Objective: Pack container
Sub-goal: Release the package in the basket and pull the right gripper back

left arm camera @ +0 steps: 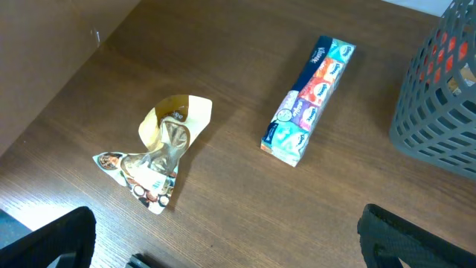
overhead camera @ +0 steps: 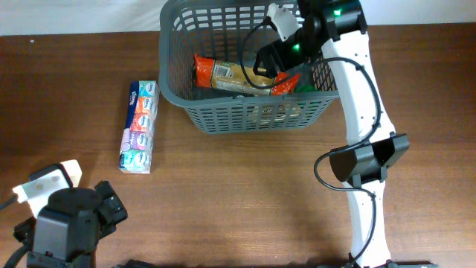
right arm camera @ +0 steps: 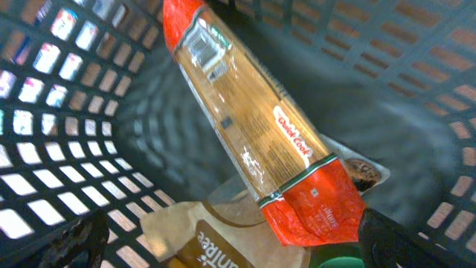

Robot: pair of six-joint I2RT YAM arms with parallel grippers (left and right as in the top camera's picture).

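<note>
The dark grey basket [overhead camera: 178, 93] stands at the back middle of the table; its slotted wall also shows in the left wrist view [left arm camera: 439, 104] and the right wrist view [right arm camera: 67, 97]. Inside lie a long pasta packet with red ends [overhead camera: 230, 74] [right arm camera: 245, 126], a brown paper bag [right arm camera: 216, 238] and something green [right arm camera: 342, 260]. My right gripper [overhead camera: 269, 59] [right arm camera: 238, 249] is down inside the basket, open, its fingers over the pasta packet. My left gripper [overhead camera: 111, 210] [left arm camera: 230, 249] is open and empty, high over the table at the front left.
A long pack of tissue packets [overhead camera: 140, 126] [left arm camera: 309, 100] lies on the table left of the basket. A crumpled yellow and white pouch [overhead camera: 52, 179] [left arm camera: 160, 152] lies near the front left, beside my left arm. The table's far edge runs behind the basket.
</note>
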